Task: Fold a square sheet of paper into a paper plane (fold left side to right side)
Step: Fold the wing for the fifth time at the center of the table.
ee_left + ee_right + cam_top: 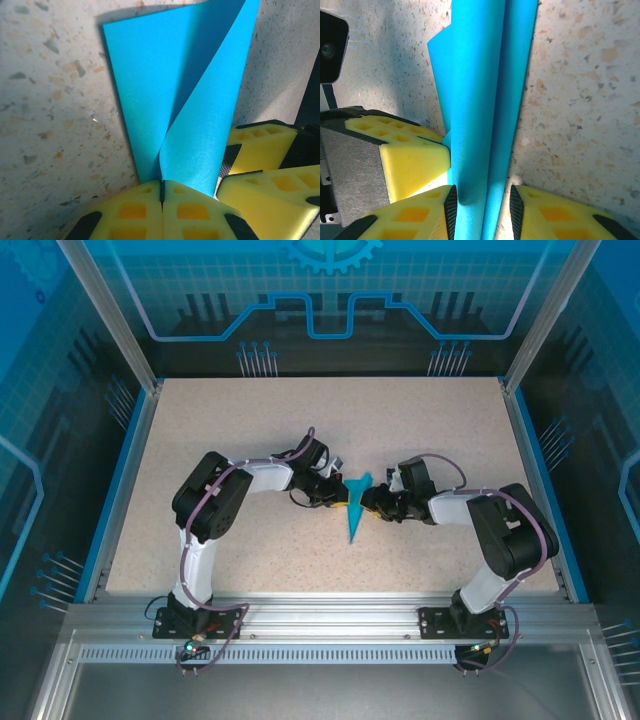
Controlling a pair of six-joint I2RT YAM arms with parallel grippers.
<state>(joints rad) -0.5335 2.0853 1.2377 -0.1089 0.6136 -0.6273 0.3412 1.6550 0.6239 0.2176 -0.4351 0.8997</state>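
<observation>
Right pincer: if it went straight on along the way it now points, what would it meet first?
The paper plane: it stands between the open fingers of the right pincer. Past the paper, probably the table, though depth is hard to judge here.

The left arm [210,502] and the right arm [510,530] have glossy black joints and white links. A purple cable [184,550] runs along each one. The bases [195,618], at the bottom of the frame, are black. The fingers [145,199] are yellow, with square hollows and black edges.
</observation>
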